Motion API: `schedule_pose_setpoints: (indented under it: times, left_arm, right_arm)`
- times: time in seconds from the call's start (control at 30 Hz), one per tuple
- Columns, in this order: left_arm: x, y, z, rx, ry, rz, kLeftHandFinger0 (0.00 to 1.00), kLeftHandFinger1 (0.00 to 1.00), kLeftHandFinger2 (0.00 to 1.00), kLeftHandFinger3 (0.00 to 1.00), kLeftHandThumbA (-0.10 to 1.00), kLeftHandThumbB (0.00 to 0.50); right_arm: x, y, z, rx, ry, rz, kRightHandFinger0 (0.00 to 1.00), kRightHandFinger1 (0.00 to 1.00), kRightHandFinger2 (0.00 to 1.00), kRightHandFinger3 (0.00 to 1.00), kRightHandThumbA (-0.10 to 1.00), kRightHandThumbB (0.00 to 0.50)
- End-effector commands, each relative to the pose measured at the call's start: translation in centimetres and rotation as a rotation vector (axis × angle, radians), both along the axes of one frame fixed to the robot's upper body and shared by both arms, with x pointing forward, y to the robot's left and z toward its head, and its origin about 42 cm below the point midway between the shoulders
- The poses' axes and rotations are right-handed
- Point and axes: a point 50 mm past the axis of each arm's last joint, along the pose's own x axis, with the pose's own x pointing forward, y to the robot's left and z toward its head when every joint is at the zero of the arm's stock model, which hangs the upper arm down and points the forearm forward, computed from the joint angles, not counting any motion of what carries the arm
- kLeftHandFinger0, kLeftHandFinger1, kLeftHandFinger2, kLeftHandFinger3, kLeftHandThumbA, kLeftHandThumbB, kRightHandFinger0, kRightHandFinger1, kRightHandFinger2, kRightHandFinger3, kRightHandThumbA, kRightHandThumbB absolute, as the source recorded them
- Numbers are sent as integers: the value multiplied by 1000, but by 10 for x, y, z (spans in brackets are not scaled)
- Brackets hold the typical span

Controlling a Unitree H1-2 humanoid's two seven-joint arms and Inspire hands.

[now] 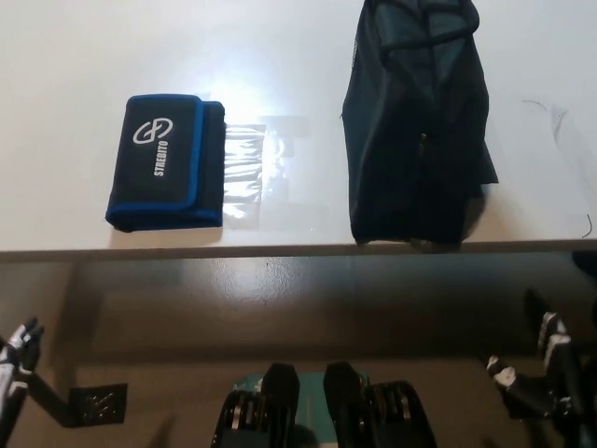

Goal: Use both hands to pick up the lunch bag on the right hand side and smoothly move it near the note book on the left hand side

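- I see the lunch bag [417, 131] lying on the white table [75, 56], right of centre, its near end close to the table's front edge and its far end cut off by the top of the head view.
- The note book [166, 161], black with blue trim and white lettering, lies well apart from it on the left; I judge the bare stretch between them is where the bag should end up.
- Neither hand touches anything, so I judge the pickup has not begun.
- My left hand [17, 359] hangs low at the lower left, below the table edge, holding nothing, fingers apart.
- My right hand [541, 373] sits low at the lower right, also below the edge and empty, fingers apart.
- Both must rise and flank the bag.
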Motion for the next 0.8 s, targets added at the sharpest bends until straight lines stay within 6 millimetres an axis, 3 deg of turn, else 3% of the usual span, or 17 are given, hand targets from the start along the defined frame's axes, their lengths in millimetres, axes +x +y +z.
schedule_pose_setpoints:
  times: [0.0,0.13,0.2,0.27,0.3,0.4,0.53,0.57,0.7,0.77]
  left_arm:
    - [1,9,41,84,-167,-80,1000,1000,1000,1000,1000,266]
    - [-5,1,60,62,-243,-116,1000,1000,1000,1000,1000,314]
    - [-8,-6,71,43,-272,-131,1000,1000,1000,1000,1000,390]
    - [-10,-13,82,36,-309,-155,1000,1000,1000,1000,1000,377]
    - [-11,-16,87,34,-325,-164,1000,1000,1000,1000,1000,397]
    - [-12,-30,108,43,-402,-186,1000,1000,1000,1000,1000,387]
    - [-9,-47,135,42,-485,-235,1000,1000,1000,1000,1000,371]
    - [-7,-53,146,42,-513,-269,1000,1000,1000,1000,1000,346]
    - [7,-72,176,16,-583,-331,1000,1000,1000,1000,1000,390]
    - [19,-82,189,32,-614,-348,1000,1000,1000,1000,1000,385]
  right_arm:
    - [3,-8,50,-4,-230,7,1000,1000,1000,1000,874,128]
    - [1,-7,68,-5,-329,3,1000,1000,1000,1000,856,119]
    - [0,-6,76,4,-365,6,1000,1000,1000,1000,900,144]
    - [-2,-6,84,6,-399,11,1000,1000,1000,1000,873,121]
    - [-3,-6,89,5,-423,14,1000,1000,1000,1000,868,120]
    - [-7,-7,104,-6,-467,-3,1000,1000,1000,1000,896,160]
    - [-8,-8,118,-10,-501,-7,1000,1000,1000,1000,929,171]
    - [-7,-8,121,-2,-512,-4,1000,1000,1000,1000,915,169]
    - [-3,-9,132,-10,-553,-11,1000,1000,1000,1000,910,160]
    - [0,-8,137,-7,-557,-12,1000,1000,1000,1000,917,168]
